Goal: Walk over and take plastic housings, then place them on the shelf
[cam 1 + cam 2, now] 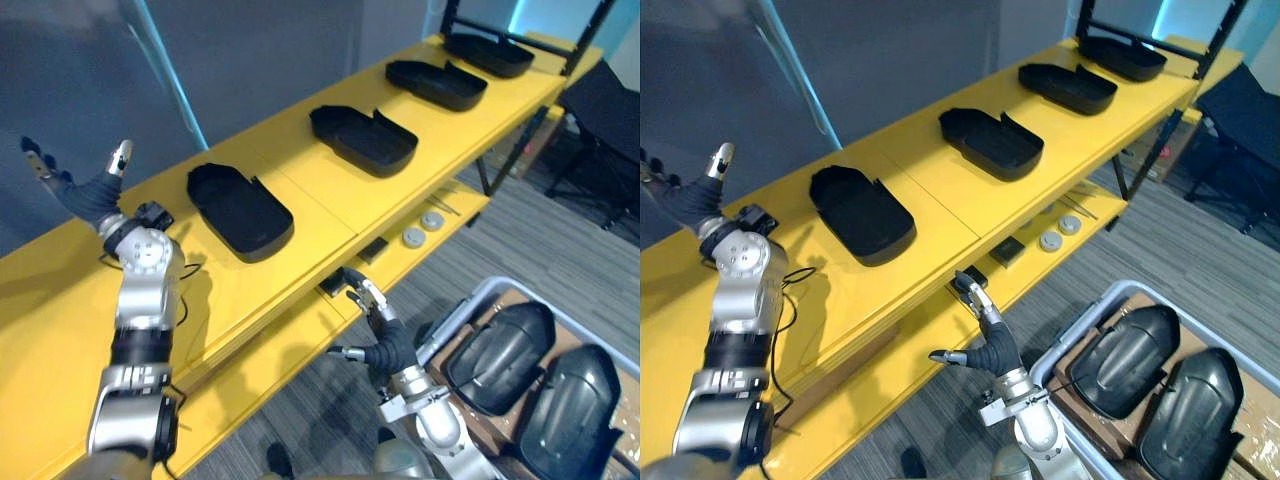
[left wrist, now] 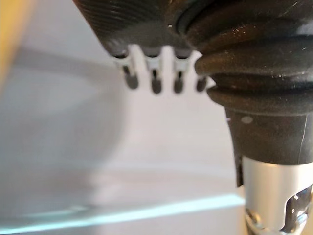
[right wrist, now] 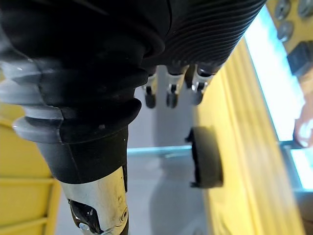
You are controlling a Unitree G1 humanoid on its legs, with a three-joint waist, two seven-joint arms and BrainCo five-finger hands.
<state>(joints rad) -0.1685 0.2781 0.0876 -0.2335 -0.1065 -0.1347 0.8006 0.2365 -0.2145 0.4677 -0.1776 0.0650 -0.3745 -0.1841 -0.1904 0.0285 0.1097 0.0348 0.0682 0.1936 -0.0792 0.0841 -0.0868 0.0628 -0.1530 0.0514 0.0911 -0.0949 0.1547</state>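
Several black plastic housings lie open side up in a row on the yellow shelf's (image 1: 330,205) top board; the nearest one (image 1: 240,210) is left of centre, another (image 1: 365,138) is further along. Two more housings (image 1: 500,355) (image 1: 565,410) rest dome up in a grey bin (image 1: 470,300) at the lower right. My left hand (image 1: 85,190) is raised over the shelf's left end, its fingers (image 2: 154,78) straight, open and empty. My right hand (image 1: 385,340) hangs low before the lower board, open and empty, between shelf and bin. Past its fingers (image 3: 171,93) one housing (image 3: 205,156) shows.
On the shelf's lower board lie two round discs (image 1: 413,237) (image 1: 432,221) and two small black boxes (image 1: 373,248). A grey wall stands behind the shelf. A black chair (image 1: 600,130) is at the far right, on grey carpet.
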